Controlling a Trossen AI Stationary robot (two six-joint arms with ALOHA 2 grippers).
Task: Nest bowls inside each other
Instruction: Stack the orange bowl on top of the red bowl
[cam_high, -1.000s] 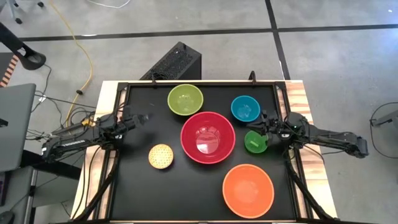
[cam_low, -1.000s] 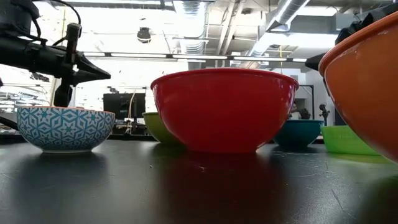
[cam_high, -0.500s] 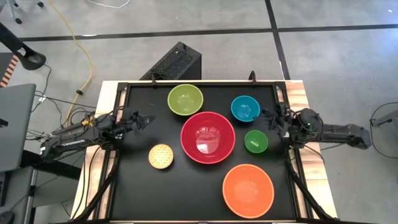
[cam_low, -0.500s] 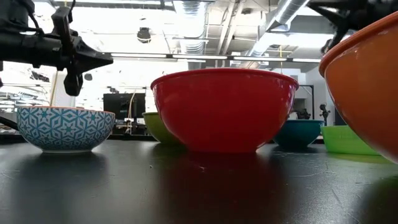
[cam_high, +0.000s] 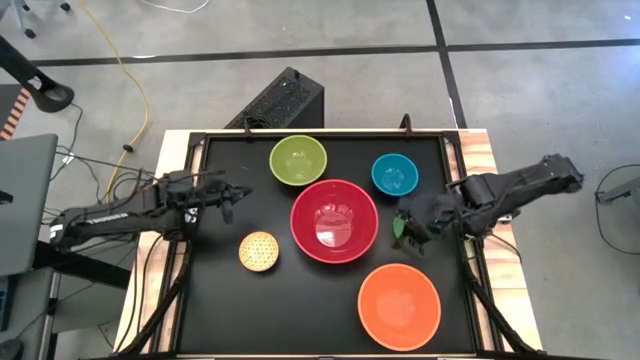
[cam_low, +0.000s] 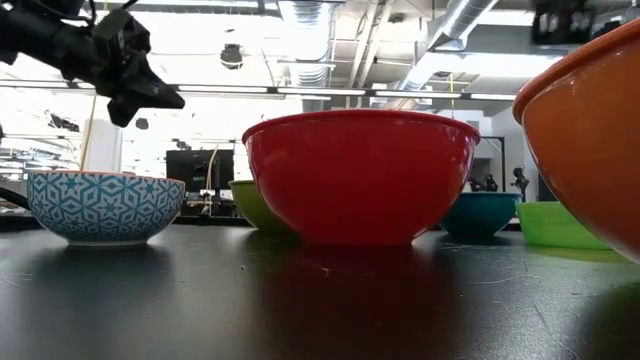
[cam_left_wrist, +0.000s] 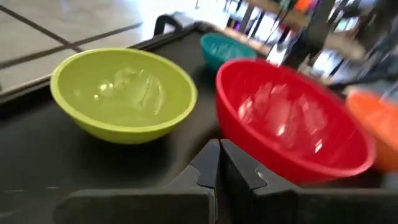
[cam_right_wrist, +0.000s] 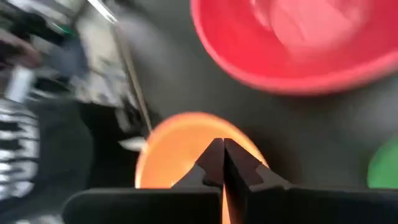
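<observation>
Covering most of the frame in the high view is a black surface (cam_high: 250, 310) with wooden side rails, standing on a grey tiled floor (cam_high: 300, 30) crossed by dark lines. A yellow cable (cam_high: 135, 85) trails over the floor at the far left, and a black box (cam_high: 282, 100) sits just beyond the far edge of the surface. The low view looks into a bright room with ceiling ducts (cam_low: 320, 20) and strip lights.

Six bowls lie apart, none nested. The red bowl (cam_high: 334, 220) sits at the middle, the lime green bowl (cam_high: 298, 160) beyond it to the left, the blue bowl (cam_high: 394, 175) beyond it to the right. The orange bowl (cam_high: 399, 306) is at the near right. The dotted yellow bowl (cam_high: 258, 251) is left of the red one; from the low view its outside shows a blue star pattern. The small dark green bowl (cam_high: 403, 228) is just right of the red bowl, largely covered by the right arm.

The left tool (cam_high: 228, 196) hangs above the surface to the left of the red bowl, its fingers pressed together and holding nothing. The right tool (cam_high: 408, 228) is over the small dark green bowl, fingers also closed on nothing; whether it touches the bowl cannot be told.
</observation>
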